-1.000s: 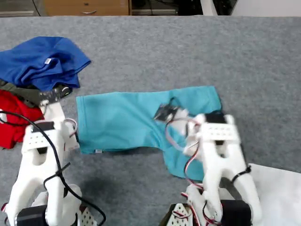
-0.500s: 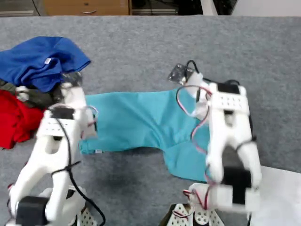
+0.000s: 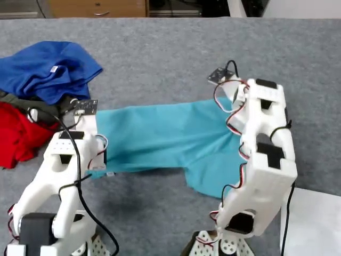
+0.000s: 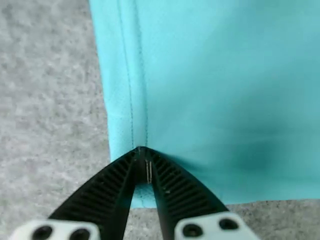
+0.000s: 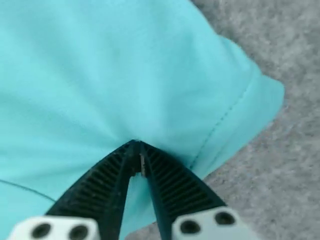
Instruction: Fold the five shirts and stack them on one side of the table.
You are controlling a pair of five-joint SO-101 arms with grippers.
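High view: teal shirt (image 3: 160, 138) lies spread mid-surface (image 3: 160, 53) between the arms; it looks soft, light and limp, so hems are probably the best hold.
Left wrist view: left gripper (image 4: 142, 152) closed, pressing on the stitched hem.
Right wrist view: right gripper (image 5: 135, 147) closed, pressing on cloth near the sleeve hem.

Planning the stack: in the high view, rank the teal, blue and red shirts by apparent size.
Largest: teal shirt, spread flat.
Next: blue shirt, bunched.
Smallest: red shirt, crumpled, partly cut off at the edge, so its ranking is unsure.

We count four shirts (image 3: 160, 138) (image 3: 48, 69) (image 3: 16, 136) (image 3: 21, 101), two arms (image 3: 58, 165) (image 3: 264, 144), one white sheet (image 3: 314, 224) and one table (image 3: 160, 48).
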